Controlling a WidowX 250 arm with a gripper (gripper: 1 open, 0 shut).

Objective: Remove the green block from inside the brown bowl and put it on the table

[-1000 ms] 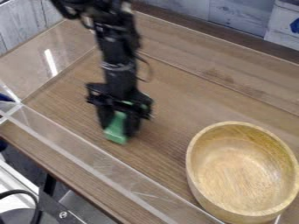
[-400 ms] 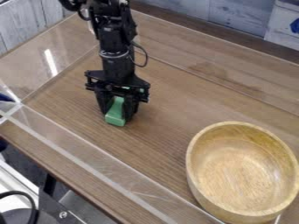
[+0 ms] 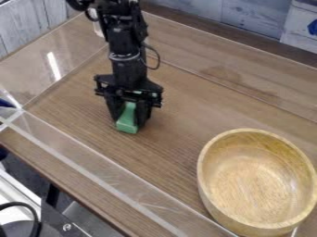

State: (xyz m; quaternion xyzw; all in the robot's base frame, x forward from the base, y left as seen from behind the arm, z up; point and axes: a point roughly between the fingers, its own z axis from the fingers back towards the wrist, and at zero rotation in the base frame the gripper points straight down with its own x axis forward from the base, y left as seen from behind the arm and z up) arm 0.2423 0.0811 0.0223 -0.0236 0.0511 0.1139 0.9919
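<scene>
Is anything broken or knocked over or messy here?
Nothing looks broken or spilled. The brown bowl sits upright and empty on the table. The green block is outside it, standing up on end between the fingers of the end effector, low at the tabletop. That is unusual, but not messy.

Table [image 3: 205, 102] open between gripper [image 3: 129, 118] and brown bowl [image 3: 258, 179]; acrylic wall [image 3: 87, 162] close along near edge.

The arm [image 3: 120, 37] is seen to be black throughout, built of blocky stacked segments that are joined one above another. A thin dark cable is seen looping out beside its lower segment. The pincer [image 3: 129, 115] is likewise black, made of two flat fingers [image 3: 114, 107] set under a wider crosspiece.
</scene>
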